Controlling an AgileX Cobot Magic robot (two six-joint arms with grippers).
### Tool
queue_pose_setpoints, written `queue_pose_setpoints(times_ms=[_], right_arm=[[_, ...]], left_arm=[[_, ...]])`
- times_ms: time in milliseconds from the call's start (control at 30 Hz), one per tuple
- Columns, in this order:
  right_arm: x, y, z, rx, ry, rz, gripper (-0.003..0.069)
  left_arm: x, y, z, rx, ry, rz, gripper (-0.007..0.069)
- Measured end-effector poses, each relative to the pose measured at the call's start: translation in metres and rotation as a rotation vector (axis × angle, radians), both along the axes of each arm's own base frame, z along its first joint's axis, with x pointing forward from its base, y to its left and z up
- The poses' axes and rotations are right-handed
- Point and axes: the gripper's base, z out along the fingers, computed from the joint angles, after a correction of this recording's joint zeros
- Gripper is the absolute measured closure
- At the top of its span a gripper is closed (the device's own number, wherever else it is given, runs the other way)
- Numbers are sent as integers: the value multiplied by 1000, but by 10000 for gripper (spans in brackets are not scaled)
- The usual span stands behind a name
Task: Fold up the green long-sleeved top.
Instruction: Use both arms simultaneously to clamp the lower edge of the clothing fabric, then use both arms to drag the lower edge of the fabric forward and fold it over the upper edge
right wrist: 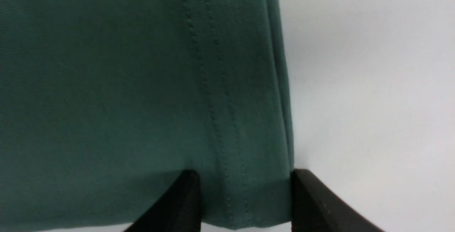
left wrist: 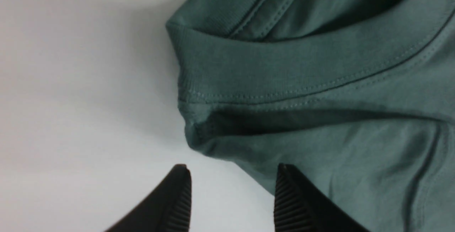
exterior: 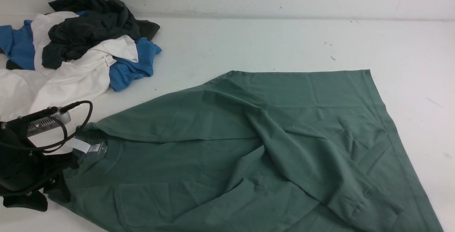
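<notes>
Green long-sleeved top flat toward table's near edge. Left gripper agape beside collar, empty; right gripper agape, straddling hem.

green top, collar label, print illegible

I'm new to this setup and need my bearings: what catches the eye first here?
The green long-sleeved top dominates, spread over the near and right part of the white table, one sleeve lying diagonally across its body. A heap of dark, white and blue clothes lies at the far left. The open left gripper sits by the collar; the open right gripper straddles a stitched edge.
</notes>
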Motion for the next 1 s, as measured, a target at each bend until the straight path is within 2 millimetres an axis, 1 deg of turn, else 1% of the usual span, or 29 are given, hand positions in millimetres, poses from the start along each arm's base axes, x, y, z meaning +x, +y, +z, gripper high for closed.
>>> queue_pose_setpoints(times_ms=[133,267,333,433,467,500,567,600,633,667,700,767,867,900,1000], right_arm=[[0,1,0,6,-1,-7,331],[0,1,0,9,1,-8,331],[0,1,0,10,4,-7,348],[0,1,0,13,9,-7,417],[0,1,0,15,9,-7,440],[0,2,0,19,9,-5,494],[0,2,1,26,2,2,578],[-1,3,4,26,-4,2,606],[-2,3,5,26,-10,2,613],[-3,3,9,25,-25,10,616],[-6,3,16,22,-53,16,616],[-9,3,27,10,-107,20,616],[-17,2,44,-13,-191,13,616],[-18,2,46,-16,-196,12,616],[-30,3,68,-30,-252,-9,616]], left_arm=[[5,0,-13,-19,15,21,321],[7,0,-15,-20,18,19,337],[8,1,-15,-18,19,16,403],[7,0,-15,-22,22,14,530],[7,0,-15,-23,22,13,554],[7,0,-15,-23,19,4,582],[7,0,-13,-21,11,-14,594],[6,-1,-11,-21,8,-22,595],[5,-1,-10,-20,8,-26,596],[4,-1,-7,-21,4,-31,597],[1,-2,1,-15,-7,-41,597],[-2,-2,11,-9,-24,-52,597],[-8,-4,22,-15,-31,-60,597],[-9,-5,24,-17,-31,-61,597],[-15,-7,36,-26,-39,-72,597]])
